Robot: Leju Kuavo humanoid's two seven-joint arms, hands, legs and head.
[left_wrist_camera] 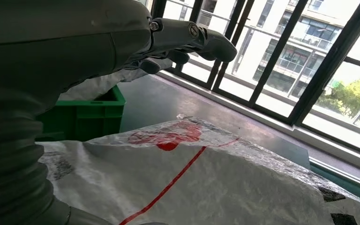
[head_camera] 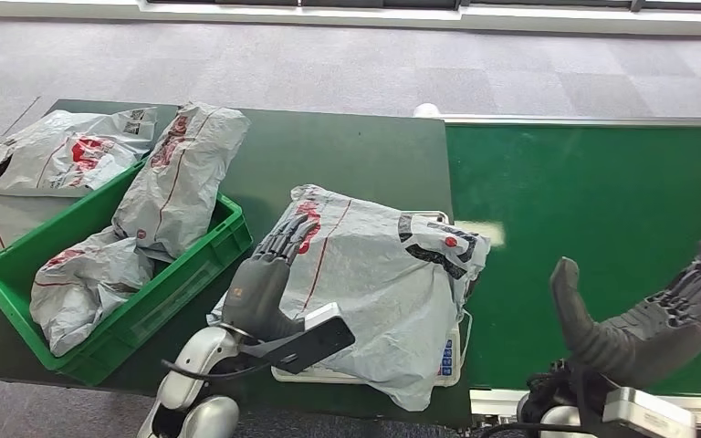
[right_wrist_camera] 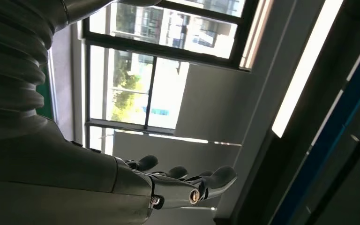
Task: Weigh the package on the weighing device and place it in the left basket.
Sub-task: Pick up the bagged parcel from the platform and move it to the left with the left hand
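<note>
A grey plastic package (head_camera: 379, 278) with red print lies over the white weighing device (head_camera: 452, 351), hiding most of it. My left hand (head_camera: 265, 274) hovers at the package's left edge with fingers stretched out flat and holds nothing. In the left wrist view the left hand (left_wrist_camera: 178, 40) is above the package (left_wrist_camera: 206, 183), apart from it. My right hand (head_camera: 657, 310) is raised palm up over the green belt, open and empty. In the right wrist view the right hand (right_wrist_camera: 187, 180) points toward the windows. The green basket (head_camera: 205, 260) stands left of the package.
The basket holds two grey packages (head_camera: 178, 178), (head_camera: 87, 283). More grey packages (head_camera: 50, 155) lie on the dark table (head_camera: 347, 151) behind it. A green conveyor belt (head_camera: 593, 205) runs on the right. Grey carpet lies beyond, and windows (left_wrist_camera: 281, 61) stand behind the table.
</note>
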